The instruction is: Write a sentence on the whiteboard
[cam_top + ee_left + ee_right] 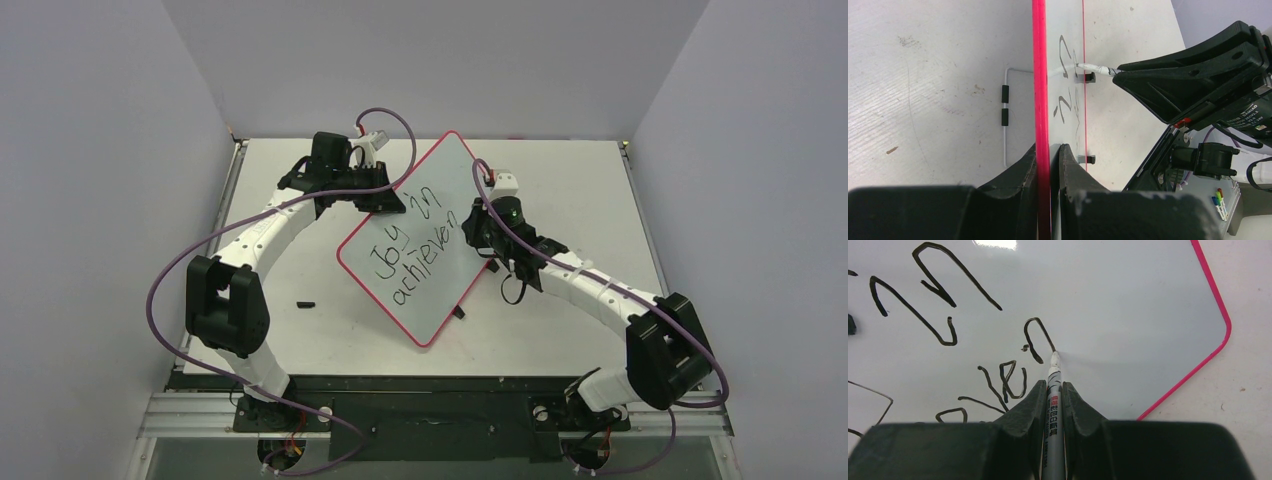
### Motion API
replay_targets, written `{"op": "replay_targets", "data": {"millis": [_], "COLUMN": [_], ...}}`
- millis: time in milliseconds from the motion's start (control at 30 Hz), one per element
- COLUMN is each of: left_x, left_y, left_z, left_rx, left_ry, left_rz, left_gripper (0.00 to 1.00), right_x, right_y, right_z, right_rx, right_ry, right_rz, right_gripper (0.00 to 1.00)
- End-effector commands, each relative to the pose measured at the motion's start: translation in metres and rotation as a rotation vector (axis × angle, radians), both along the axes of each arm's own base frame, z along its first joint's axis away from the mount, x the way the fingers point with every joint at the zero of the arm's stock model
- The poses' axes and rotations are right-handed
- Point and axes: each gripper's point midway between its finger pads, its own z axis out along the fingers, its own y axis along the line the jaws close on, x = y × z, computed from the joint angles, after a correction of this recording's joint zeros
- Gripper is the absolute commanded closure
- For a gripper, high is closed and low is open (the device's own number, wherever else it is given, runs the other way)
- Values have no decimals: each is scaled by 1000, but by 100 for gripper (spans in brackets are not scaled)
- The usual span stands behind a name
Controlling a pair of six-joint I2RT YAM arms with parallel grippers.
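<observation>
The left hand (1048, 150) is clamped on the red rim of the whiteboard (440, 175), which sits on the counter (580, 190) between both hands. The right hand (1054, 387) pinches a marker (1053, 410), whose tip touches the board just ahead of its fingers, at the end of the sentence (415, 245).

bright even light, soft faint shadows, small white glare patch on the whiteboard (1108, 315)

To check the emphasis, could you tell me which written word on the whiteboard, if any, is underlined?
None; "Joy", "in" and the unfinished word below have no underline.
</observation>
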Motion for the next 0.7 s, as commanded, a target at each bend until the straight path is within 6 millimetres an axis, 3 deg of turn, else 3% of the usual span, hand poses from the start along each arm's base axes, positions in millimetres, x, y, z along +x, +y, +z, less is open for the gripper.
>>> {"op": "replay_targets", "data": {"millis": [0,367,667], "left_x": [4,3,3], "left_y": [-4,-4,-4], "left_z": [-17,-16,-17], "left_rx": [136,134,136], "left_ry": [-135,-135,-134], "left_rz": [-62,-63,-64], "left_gripper": [100,100,100], "right_x": [-1,26,42], "right_y": [4,16,12], "right_z": [5,31,33], "right_rx": [20,17,21], "right_ry": [0,-53,-54], "right_rz": [11,3,-25], "right_gripper": [100,100,100]}}
